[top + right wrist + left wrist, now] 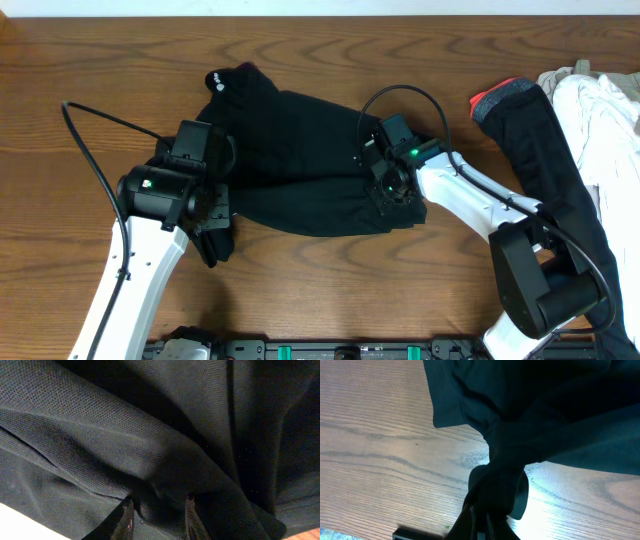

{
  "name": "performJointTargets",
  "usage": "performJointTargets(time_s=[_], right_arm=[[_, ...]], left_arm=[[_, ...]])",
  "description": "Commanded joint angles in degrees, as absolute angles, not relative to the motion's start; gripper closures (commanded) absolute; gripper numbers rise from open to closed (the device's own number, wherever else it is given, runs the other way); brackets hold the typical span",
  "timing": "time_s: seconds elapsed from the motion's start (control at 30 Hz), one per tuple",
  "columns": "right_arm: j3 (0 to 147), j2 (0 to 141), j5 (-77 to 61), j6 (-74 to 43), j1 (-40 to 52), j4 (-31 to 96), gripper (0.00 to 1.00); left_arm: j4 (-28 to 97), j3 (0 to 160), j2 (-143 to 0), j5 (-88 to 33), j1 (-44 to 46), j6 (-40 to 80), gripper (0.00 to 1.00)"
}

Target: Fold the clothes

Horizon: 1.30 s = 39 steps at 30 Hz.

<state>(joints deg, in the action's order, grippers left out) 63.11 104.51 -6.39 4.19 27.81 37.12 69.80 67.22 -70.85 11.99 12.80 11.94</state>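
Black knit cloth fills most of the right wrist view. It is the black T-shirt [150,435]. The right fingers [159,521] show only as two tips at the bottom, standing part-way apart with a ridge of fabric humped between them. Whether they bite that ridge or merely straddle it I cannot tell. The left fingers [212,240] are pressed together, pinching a bunched part of the shirt. The left wrist view shows the cloth gathered into a twisted rope over the desk [375,445].

The shirt lies crumpled across the middle of the desk, between the two arms, with its white neck logo [222,82] at the far left end. The step in hand looks like spreading it flat before any fold. To do that well, the right side needs a sure hold on a hem edge rather than a mid-body hump. Both arms should then draw apart evenly and low, so the twist runs out.

Only the overhead view shows the rest: a red-edged black garment [530,140] and a white garment [600,110] heaped at the right, apart from the shirt. Only the wrist views show the grips up close.
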Motion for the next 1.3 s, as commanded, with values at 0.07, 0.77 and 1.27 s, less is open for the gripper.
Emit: performJointTargets(time_s=[0.07, 0.77, 1.27], right_arm=[[61.1, 105.0, -6.6, 4.3, 29.0, 36.2, 0.70], [71.2, 86.0, 1.2, 2.3, 26.2, 47.7, 0.99], [71.2, 79.4, 16.6, -5.0, 25.8, 53.3, 0.99]], left_arm=[[69.7, 68.6, -70.4, 12.4, 12.4, 11.6, 0.94], [69.7, 70.9, -70.3, 12.5, 12.4, 9.8, 0.94], [71.5, 85.2, -70.3, 21.6, 11.2, 7.3, 0.94]])
